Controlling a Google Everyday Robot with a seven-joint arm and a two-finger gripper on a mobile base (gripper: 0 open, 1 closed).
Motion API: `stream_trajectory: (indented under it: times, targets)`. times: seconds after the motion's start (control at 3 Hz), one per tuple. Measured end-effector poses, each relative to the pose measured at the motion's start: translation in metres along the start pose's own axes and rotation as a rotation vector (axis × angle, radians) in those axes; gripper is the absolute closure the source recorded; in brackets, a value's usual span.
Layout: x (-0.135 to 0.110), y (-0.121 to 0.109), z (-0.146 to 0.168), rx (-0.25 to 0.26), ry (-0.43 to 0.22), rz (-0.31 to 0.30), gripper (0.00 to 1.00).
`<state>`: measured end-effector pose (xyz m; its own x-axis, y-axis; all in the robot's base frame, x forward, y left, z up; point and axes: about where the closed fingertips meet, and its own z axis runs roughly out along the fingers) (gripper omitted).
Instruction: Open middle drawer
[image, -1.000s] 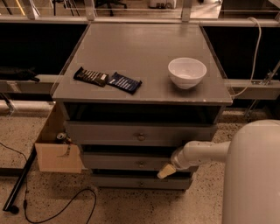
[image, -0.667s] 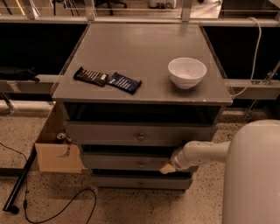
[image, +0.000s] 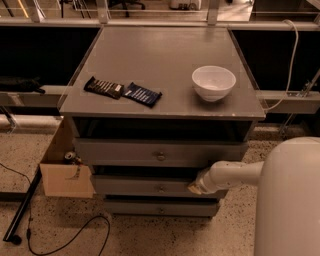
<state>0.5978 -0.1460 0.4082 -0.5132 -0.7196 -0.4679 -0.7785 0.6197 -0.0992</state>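
Observation:
A grey cabinet has three flat-fronted drawers, each with one small round knob. The middle drawer (image: 130, 186) is the second front down, and its knob (image: 161, 188) sits at its centre. My gripper (image: 193, 188) is at the end of the white arm reaching in from the right. It is at the right part of the middle drawer's front, to the right of the knob. Its tip is pale and seen end-on.
The top drawer (image: 125, 151) and the bottom drawer (image: 130, 207) lie above and below. On the cabinet top (image: 160, 55) are a white bowl (image: 213, 82) and two snack bars (image: 122, 91). A cardboard box (image: 62, 175) and a black cable (image: 70, 240) are on the floor at the left.
The gripper tip has shifted slightly up and to the right along the middle drawer's front. Nothing else has visibly moved.

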Motion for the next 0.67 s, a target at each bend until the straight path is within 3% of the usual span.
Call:
stream_trajectory:
  times: [0.33,0.67]
  targets:
    - [0.0001,0.0002,-0.0002,0.000,0.000,0.000,0.97]
    - [0.0002,0.0009,-0.0011,0.000,0.000,0.000,1.00]
